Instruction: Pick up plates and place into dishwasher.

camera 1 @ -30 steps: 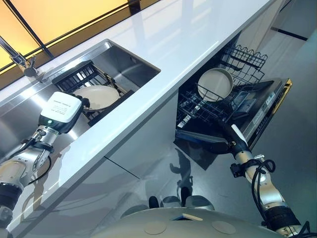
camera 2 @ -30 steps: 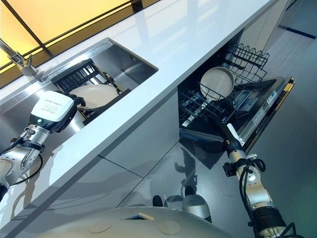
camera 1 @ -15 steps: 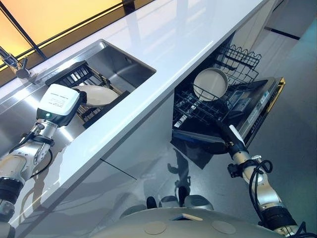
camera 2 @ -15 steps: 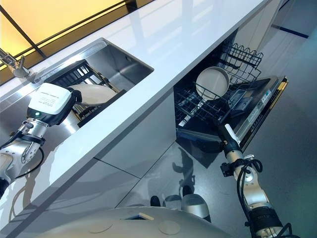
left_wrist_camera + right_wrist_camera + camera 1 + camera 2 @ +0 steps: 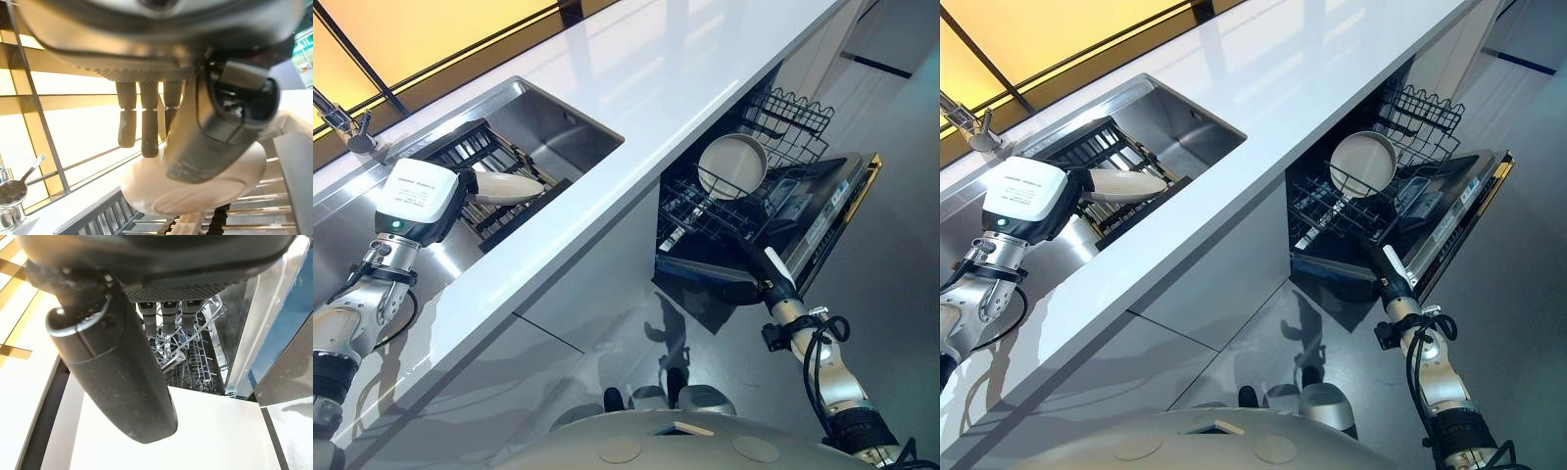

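Robot hand on the left (image 5: pixel 215 122) is clamped on a cream plate (image 5: pixel 509 184): in the left wrist view its fingers (image 5: pixel 149 125) curl over the far face of the plate and the thumb presses the near face, pinching the rim between them. The plate is tilted on edge, lifted just above the black rack (image 5: pixel 475 157) that sits inside the sink (image 5: pixel 563 122). The left arm reaches into the sink from its near side, the wrist with its white box angled toward the rack.

The right robot hand (image 5: pixel 1383 274) hangs low, well to the side of the sink, at the front edge of the open dishwasher (image 5: pixel 822 230). In the right wrist view its fingers (image 5: pixel 166 313) point straight toward the wire basket (image 5: pixel 724 211) and the thumb lies extended alongside, so the hand is relaxed and apart, holding nothing. The right arm stretches upward from the floor side, nearly straight.

A second plate (image 5: pixel 1363 164) lies face up in the wire basket of the dishwasher, away from the sink and below the worktop (image 5: pixel 685 69).

The head views show both hands, the worktop, the sink and the dishwasher together. The left wrist view adds the grip on the plate, the rack bars below it and the tap (image 5: pixel 14 188) beside the sink. The right wrist view gives the basket's wires and the dishwasher door (image 5: pixel 274 328) up close.
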